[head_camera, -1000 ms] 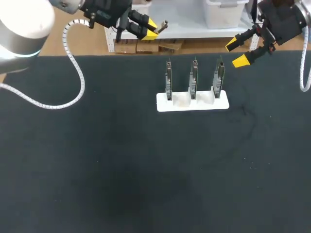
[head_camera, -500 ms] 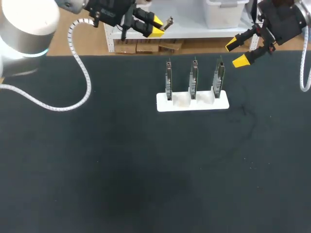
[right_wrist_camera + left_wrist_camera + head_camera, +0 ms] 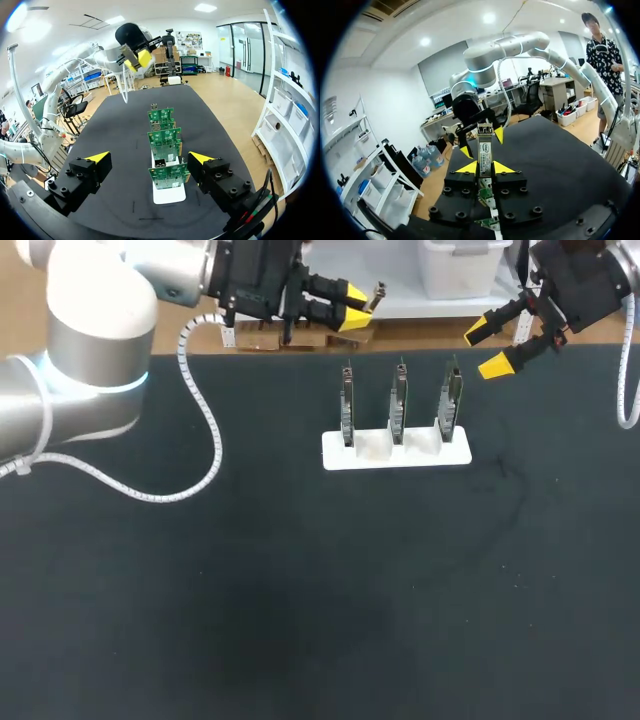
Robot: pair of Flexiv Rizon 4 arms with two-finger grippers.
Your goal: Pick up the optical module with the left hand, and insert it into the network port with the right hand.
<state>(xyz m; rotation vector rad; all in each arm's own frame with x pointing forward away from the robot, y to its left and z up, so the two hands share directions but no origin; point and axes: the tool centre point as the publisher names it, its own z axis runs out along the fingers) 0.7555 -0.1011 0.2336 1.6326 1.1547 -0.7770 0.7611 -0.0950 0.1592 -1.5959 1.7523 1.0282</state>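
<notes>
1. The left hand (image 3: 352, 292) is clamping the optical module (image 3: 374, 295) between its two yellow tips. It is gripping the module low on the body, so most of its length is sticking out ahead of the fingers. I judge that this free end is being left bare for the other hand to take.
2. The left hand is holding the module in the air, up and behind the left end of the white holder (image 3: 395, 453). The module is touching nothing but the fingers.
3. The right hand (image 3: 490, 347) is hovering up and behind the holder's right end, with its fingers wide apart and gripping nothing (a receiving stance, by my reading). In its own wrist view the holder is lying ahead of it, in line with the gap between its open fingers.
4. The holder is resting on the dark worktop (image 3: 300, 570) and carrying three green circuit boards (image 3: 399, 400). They are standing upright in a row, each in its own slot, probably so that the ports are facing an approaching hand.
5. The network port (image 3: 161, 162) seems to be the small metal cage at the top edge of a board, though it is too small to be sure. I cannot tell which board is meant.
6. The two hands are well apart, one on each side of the holder, so the handover and the insertion are not yet done.
</notes>
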